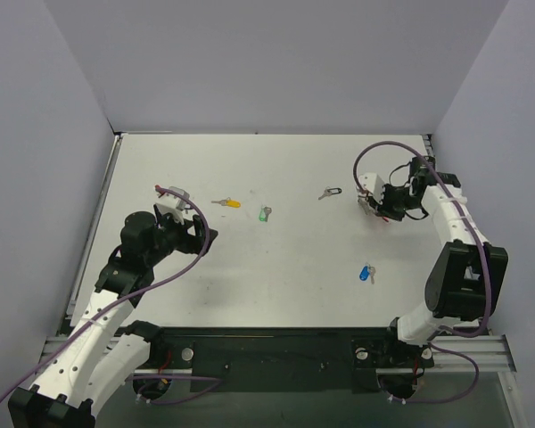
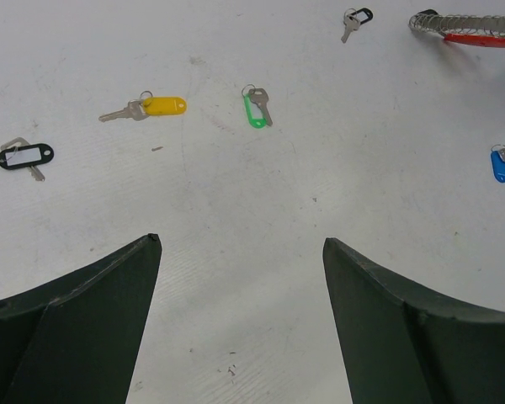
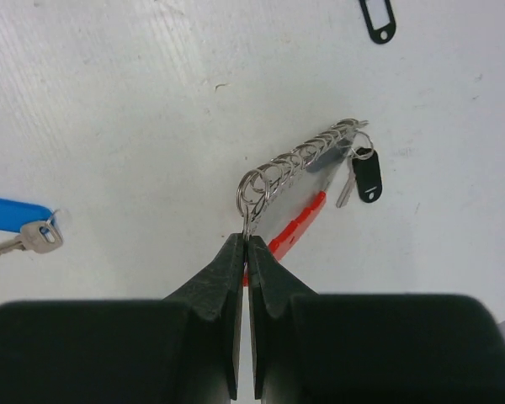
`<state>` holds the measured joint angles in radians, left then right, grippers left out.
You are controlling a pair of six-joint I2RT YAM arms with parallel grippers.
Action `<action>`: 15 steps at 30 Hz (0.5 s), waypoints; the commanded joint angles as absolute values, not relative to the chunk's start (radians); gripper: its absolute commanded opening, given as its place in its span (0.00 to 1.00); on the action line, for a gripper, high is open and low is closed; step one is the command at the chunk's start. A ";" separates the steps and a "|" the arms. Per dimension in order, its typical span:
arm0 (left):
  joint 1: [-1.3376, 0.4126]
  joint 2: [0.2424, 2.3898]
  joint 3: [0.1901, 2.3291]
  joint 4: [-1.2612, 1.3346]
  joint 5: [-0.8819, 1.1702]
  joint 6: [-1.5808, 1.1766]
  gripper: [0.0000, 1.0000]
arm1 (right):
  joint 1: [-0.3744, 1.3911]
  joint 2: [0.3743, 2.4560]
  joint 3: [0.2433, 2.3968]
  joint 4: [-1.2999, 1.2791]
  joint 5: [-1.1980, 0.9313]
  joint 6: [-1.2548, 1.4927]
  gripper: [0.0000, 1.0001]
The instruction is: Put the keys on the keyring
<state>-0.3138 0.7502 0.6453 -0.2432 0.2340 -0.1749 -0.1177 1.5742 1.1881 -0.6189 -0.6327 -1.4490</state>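
Pinching the keyring point(image 3: 299, 156) by its end loop, right jaws press together; left jaws gape wide

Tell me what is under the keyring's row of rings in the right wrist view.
The red tag shows beneath the keyring. A key with a black tag hangs at its far end. The shut right gripper covers the red tag's near end.

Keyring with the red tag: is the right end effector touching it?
Touching. The right wrist view shows the right end effector shut on the end loop of the keyring, with no gap between them.
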 commanded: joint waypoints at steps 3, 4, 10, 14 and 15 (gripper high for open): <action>-0.308 0.736 0.641 -0.198 0.261 -0.167 0.88 | -0.123 1.511 1.310 -0.684 -0.732 -1.215 0.00; -0.308 0.736 0.641 -0.198 0.259 -0.167 0.88 | -0.123 1.506 1.333 -0.686 -0.738 -1.198 0.00; -0.308 0.727 0.637 -0.193 0.265 -0.167 0.88 | -0.123 1.497 1.405 -0.695 -0.796 -1.056 0.00; -0.308 0.716 0.632 -0.184 0.290 -0.170 0.88 | -0.100 1.468 1.427 -0.721 -0.822 -1.000 0.00; -0.308 0.715 0.629 -0.176 0.304 -0.170 0.88 | -0.083 1.462 1.428 -0.726 -0.822 -0.991 0.00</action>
<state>-0.3130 0.7368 0.6308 -0.2340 0.2543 -0.1749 -0.1150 1.5253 1.3823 -0.6659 -0.7429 -1.0878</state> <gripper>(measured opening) 0.882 0.004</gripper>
